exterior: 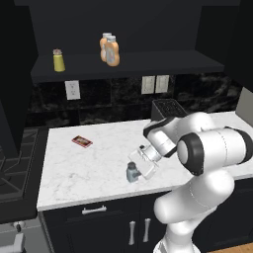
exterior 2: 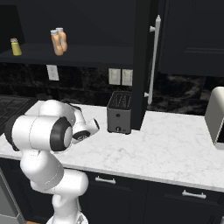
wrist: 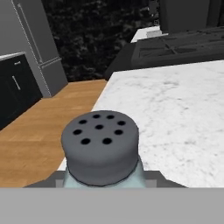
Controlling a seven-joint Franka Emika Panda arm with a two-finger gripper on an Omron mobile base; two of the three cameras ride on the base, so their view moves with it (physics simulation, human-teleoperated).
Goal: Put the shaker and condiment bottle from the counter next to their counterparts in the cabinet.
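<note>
The shaker (exterior: 131, 173), pale blue-grey with a holed grey cap (wrist: 100, 142), stands on the counter (exterior: 89, 168) near its front edge. My gripper (exterior: 135, 170) reaches down from the right and is shut on the shaker, whose body sits between the finger tips low in the hand view. On the cabinet (exterior: 148, 62) shelf, the orange condiment bottle (exterior: 113, 52) (exterior 2: 56, 43) stands touching a near-identical orange bottle (exterior: 105, 45) just behind it. The yellow shaker (exterior: 59, 61) (exterior 2: 16, 47) stands apart at the shelf's left.
A red packet (exterior: 82, 142) lies on the counter's left part. A dark toaster (exterior 2: 119, 112) stands by the back wall, beside the open cabinet door (exterior 2: 151, 61). A stove (exterior: 15, 163) borders the counter on the left and a pale appliance (exterior 2: 216, 116) sits far right.
</note>
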